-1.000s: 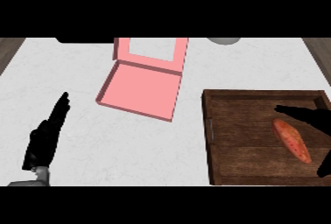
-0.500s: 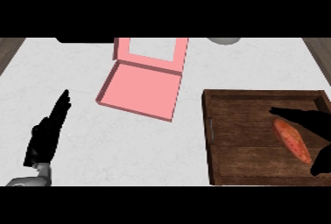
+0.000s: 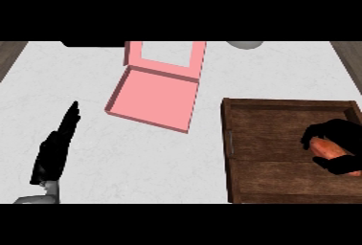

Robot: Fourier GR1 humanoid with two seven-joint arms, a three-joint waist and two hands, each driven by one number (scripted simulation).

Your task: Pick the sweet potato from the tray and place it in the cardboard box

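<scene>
- The robot's right hand (image 3: 341,149) curls over the sweet potato (image 3: 326,149) at the 3 o'clock edge of the head view, fingers arched down from above and thumb below, so that only a strip of orange skin shows between them.
- The hand appears closed round the root for the pick; whether it has left the tray floor cannot be told from this angle.
- The sweet potato lies inside the dark wooden tray (image 3: 276,124), toward its right side, well apart from the box.
- The tray's raised rim explains the approach: the hand comes in from the right and over the wall rather than sliding across the counter.
- The pink cardboard box (image 3: 152,98) sits at about 11 o'clock from the tray, lid thrown back toward the far edge of the counter, its open well facing up and ready to receive the load.
- A carry up and to the left over the tray's far left corner looks to be the step ahead.
- The left hand (image 3: 56,148) rests at 8 o'clock on the white counter (image 3: 141,158), fingers straight and pressed together, pointing up the view, holding nothing.
- A pale rounded object (image 3: 244,44) sits at 12 o'clock, partly cut off.
</scene>
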